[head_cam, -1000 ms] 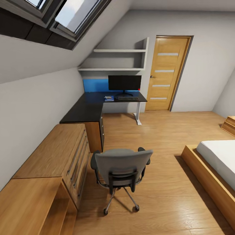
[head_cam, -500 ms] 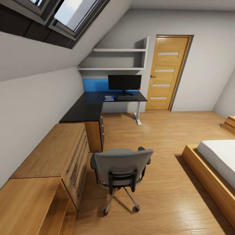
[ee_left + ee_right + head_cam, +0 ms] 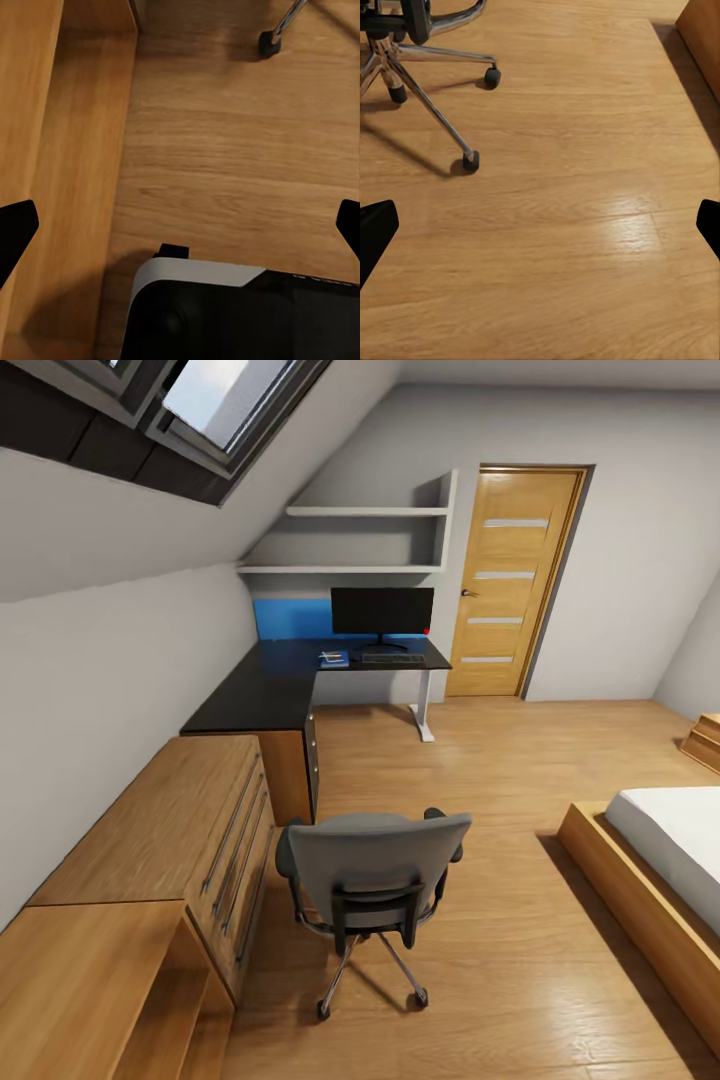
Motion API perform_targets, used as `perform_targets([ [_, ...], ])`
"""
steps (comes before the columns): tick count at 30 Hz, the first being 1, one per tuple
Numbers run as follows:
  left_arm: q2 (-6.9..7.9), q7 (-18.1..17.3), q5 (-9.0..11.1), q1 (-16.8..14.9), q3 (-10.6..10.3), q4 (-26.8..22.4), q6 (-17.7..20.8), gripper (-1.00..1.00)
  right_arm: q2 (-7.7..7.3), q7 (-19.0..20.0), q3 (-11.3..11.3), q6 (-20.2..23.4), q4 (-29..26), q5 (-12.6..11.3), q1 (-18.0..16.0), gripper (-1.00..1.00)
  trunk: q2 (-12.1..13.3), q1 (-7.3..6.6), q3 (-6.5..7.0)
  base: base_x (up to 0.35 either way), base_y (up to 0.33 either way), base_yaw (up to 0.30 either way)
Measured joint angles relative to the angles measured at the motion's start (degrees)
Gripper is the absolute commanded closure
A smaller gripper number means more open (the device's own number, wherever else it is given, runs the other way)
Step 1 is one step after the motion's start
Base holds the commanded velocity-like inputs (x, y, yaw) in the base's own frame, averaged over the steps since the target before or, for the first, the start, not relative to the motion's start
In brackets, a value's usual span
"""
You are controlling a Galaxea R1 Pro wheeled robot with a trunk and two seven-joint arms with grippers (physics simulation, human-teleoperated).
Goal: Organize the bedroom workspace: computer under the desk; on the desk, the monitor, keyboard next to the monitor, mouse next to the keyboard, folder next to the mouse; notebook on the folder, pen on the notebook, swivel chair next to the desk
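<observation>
The swivel chair (image 3: 372,880) stands on the wooden floor (image 3: 520,960) at about 6 o'clock in the head view, its grey back toward the camera and its chrome base (image 3: 431,105) on bare boards. It is well apart from the desk (image 3: 290,685), which fills the far corner at about 12 o'clock. Open floor runs from the chair up to the white desk leg (image 3: 424,710) and across to the door (image 3: 510,580) at 1 o'clock. At 9 o'clock the chair sits just beside a low wooden dresser (image 3: 170,830), whose long edge lines the way to the desk. At 3 to 4 o'clock the wooden bed frame (image 3: 640,910) closes off that side, leaving a wide lane between it and the chair.

On the desk the monitor (image 3: 382,612) stands upright against the blue wall panel (image 3: 292,620). The keyboard (image 3: 393,659) lies just in front of its stand. The blue folder (image 3: 334,660) lies beside the keyboard with something small and pale on it, too small to tell apart. The mouse cannot be made out at this distance.

The right wrist view adds the chair's casters and spokes close up, with a corner of the bed frame at the edge. The left wrist view shows one caster (image 3: 270,41), the dresser's side (image 3: 45,150) and part of the robot's own base (image 3: 247,307).

The left gripper (image 3: 180,225) and right gripper (image 3: 540,225) each have their fingertips at the far edges of their views, spread wide with nothing between them but floor.
</observation>
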Motion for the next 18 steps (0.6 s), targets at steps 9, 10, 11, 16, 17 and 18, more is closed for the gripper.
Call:
perform_targets([
  [9, 0.1, -0.1, 0.0, 0.0, 0.0, -0.2, 3.9, -1.0, -0.47, 0.1, -0.1, 0.2, 0.0, 0.0, 0.0, -1.0, -3.6, 1.98, -1.62, 0.0, 0.0, 0.0],
  [10, 0.08, -0.1, 0.0, 0.0, 0.0, -0.2, 4.3, -1.0, -0.63, 0.1, -0.1, 0.3, 0.0, 0.0, 0.0, -1.0, -4.0, 2.2, -1.8, 0.0, 0.0, 0.0],
  [11, 0.08, -0.1, 0.0, 0.0, 0.0, -0.2, 4.5, -1.0, -0.69, 0.1, 0.0, 0.3, 0.0, 0.0, 0.0, -1.0, -4.4, 2.42, -1.98, 0.0, 0.0, 0.0],
  [16, 0.02, 0.1, -0.1, 0.0, 0.0, -0.3, 7.4, -1.0, -0.91, 0.1, 0.0, 0.6, 0.0, 0.0, 0.0, -1.0, -6.4, 3.52, -2.88, 0.0, 0.0, 0.0],
  [17, 0.05, -0.1, -0.1, 0.0, 0.0, -0.3, 9.2, -1.0, -0.99, 0.1, -0.1, 0.7, 0.0, -0.1, 0.0, -1.0, -6.8, 3.74, -3.06, 0.0, 0.0, 0.0],
  [18, 0.04, -0.1, -0.1, 0.0, 0.0, -0.3, 9.6, -1.0, -1.02, 0.1, -0.1, 0.6, 0.0, 0.0, 0.0, -1.0, -7.2, 3.96, -3.24, 0.0, 0.0, 0.0],
])
